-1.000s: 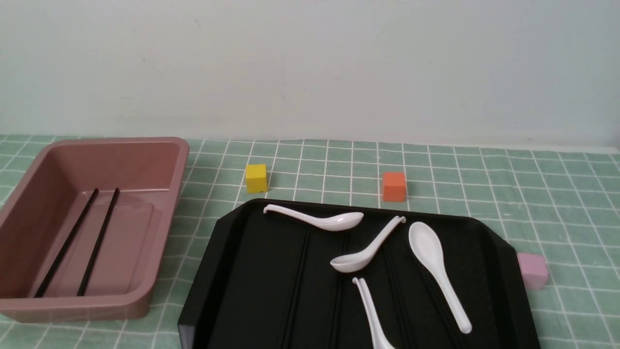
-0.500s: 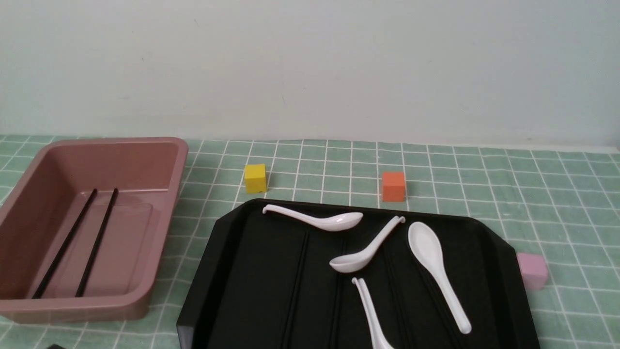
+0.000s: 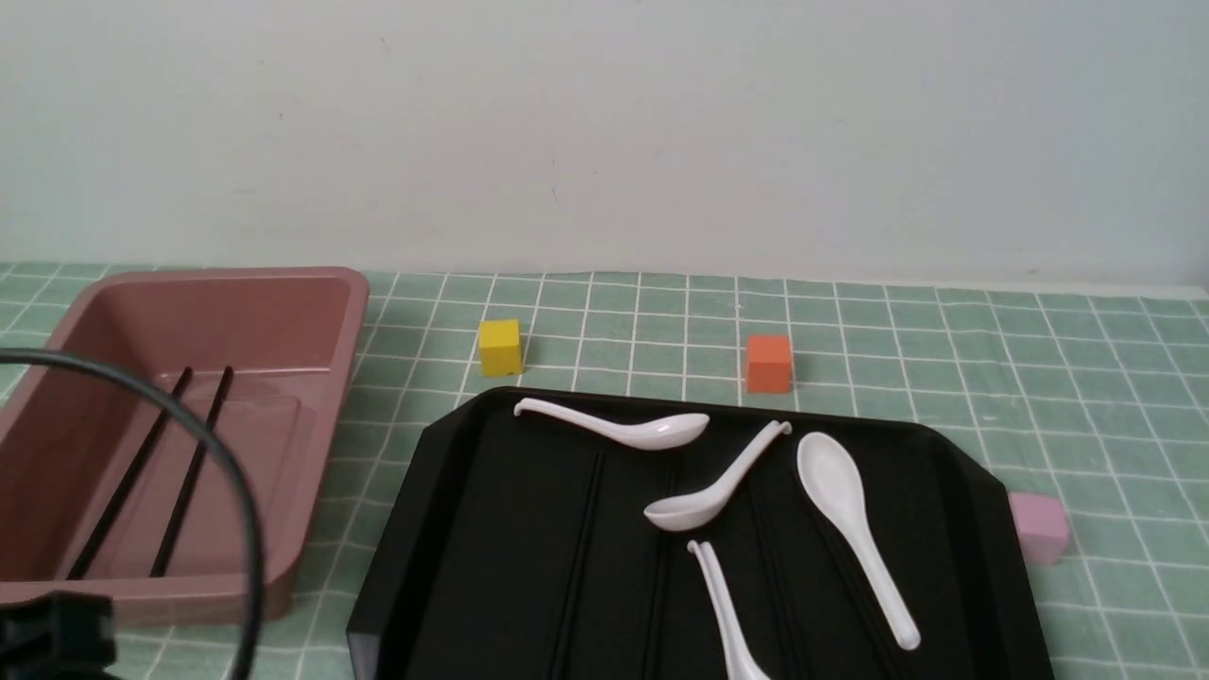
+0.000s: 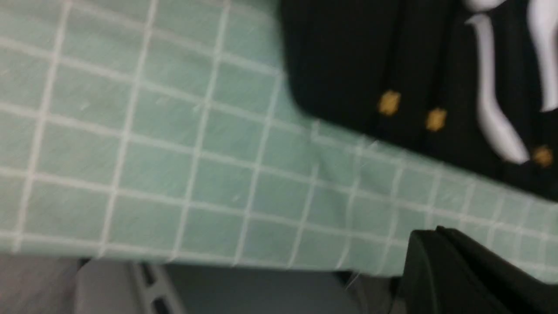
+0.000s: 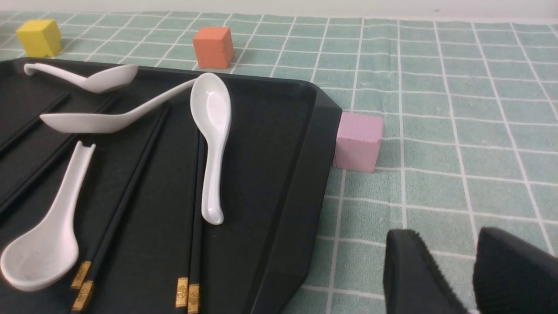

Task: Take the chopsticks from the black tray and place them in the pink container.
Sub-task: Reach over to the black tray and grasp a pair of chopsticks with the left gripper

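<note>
Moved: left arm [image 3: 55, 631] creeps in near left, by pink container [image 3: 247, 319]
Left hand [image 4: 460, 268]: blurry, shut, holding nothing
Right hand [image 5: 451, 245]: narrow gap, holding nothing

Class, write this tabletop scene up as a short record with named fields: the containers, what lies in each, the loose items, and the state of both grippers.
Pink container: two chopsticks inside, side by side.
Black tray: four white spoons; more chopsticks not yet moved.
Loose items: yellow cube, orange cube, pale pink cube beside the tray's right edge.
Right gripper: jaws apart, empty, off the tray, over the cloth.
Left gripper: jaws shut, empty.
</note>
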`<state>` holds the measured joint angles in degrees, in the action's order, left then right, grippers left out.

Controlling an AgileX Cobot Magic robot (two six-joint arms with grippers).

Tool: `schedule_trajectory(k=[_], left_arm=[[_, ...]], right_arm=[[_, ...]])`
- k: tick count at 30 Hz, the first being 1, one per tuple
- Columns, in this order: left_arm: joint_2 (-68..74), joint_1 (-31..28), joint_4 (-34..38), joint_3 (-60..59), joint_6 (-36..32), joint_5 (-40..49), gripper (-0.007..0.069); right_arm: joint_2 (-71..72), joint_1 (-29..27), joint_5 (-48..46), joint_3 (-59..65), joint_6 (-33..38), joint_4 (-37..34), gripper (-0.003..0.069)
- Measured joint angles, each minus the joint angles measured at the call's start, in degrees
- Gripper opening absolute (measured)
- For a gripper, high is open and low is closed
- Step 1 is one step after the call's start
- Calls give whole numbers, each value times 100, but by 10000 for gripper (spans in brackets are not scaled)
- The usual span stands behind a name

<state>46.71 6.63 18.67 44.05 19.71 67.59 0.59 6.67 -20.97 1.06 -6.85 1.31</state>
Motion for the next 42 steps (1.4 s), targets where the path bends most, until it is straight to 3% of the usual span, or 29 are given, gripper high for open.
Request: schedule_trajectory(k=[4, 12, 18, 21, 29, 35, 42], left_arm=[[1152, 0, -42, 277, -345, 187, -13], [1722, 66, 229, 299, -433, -297, -9], [2352, 1247, 255, 404, -130, -821, 78], [3063, 2042, -40, 753, 251, -1091, 166], [4988, 3304, -1357, 2123, 1430, -1437, 379], [5939, 3436, -1931, 2732, 1931, -1618, 397], [6593, 3436, -2353, 2872, 2008, -1834, 397]], right_arm=[[0, 0, 0, 0, 0, 0, 240], [0, 0, 0, 0, 0, 0, 240], [0, 0, 0, 0, 0, 0, 240], [0, 0, 0, 0, 0, 0, 240], [0, 0, 0, 0, 0, 0, 240], [0, 0, 0, 0, 0, 0, 240], [0, 0, 0, 0, 0, 0, 240]])
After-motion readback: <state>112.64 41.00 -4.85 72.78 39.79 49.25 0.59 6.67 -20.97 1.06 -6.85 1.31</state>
